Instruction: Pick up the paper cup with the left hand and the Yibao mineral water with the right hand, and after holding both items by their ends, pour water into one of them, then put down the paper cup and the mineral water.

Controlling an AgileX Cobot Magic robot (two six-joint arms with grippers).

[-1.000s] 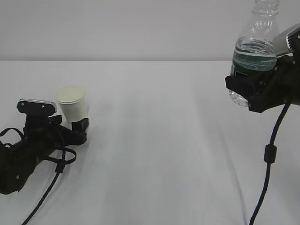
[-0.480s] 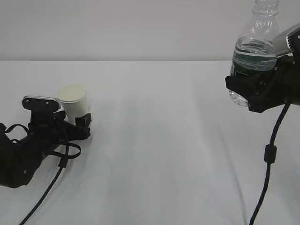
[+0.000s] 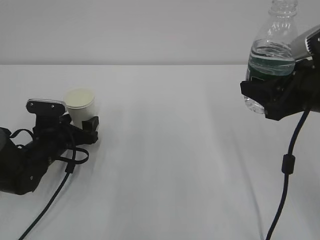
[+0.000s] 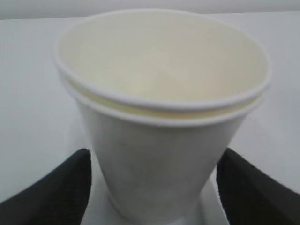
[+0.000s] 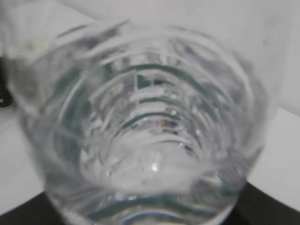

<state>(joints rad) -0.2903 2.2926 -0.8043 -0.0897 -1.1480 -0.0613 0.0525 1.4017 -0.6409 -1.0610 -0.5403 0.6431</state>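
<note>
White counter [image 3: 165, 165] before a pale wall. The left hand [image 3: 75, 126], low at the counter's left, has its jaws spread to either side of the upright paper cup [image 3: 80, 105], with gaps visible at both sides of the cup's base. At upper right, the right hand [image 3: 265, 95] is clamped around the lower body of the Yibao mineral water [image 3: 271, 55], held upright above the counter.
</note>
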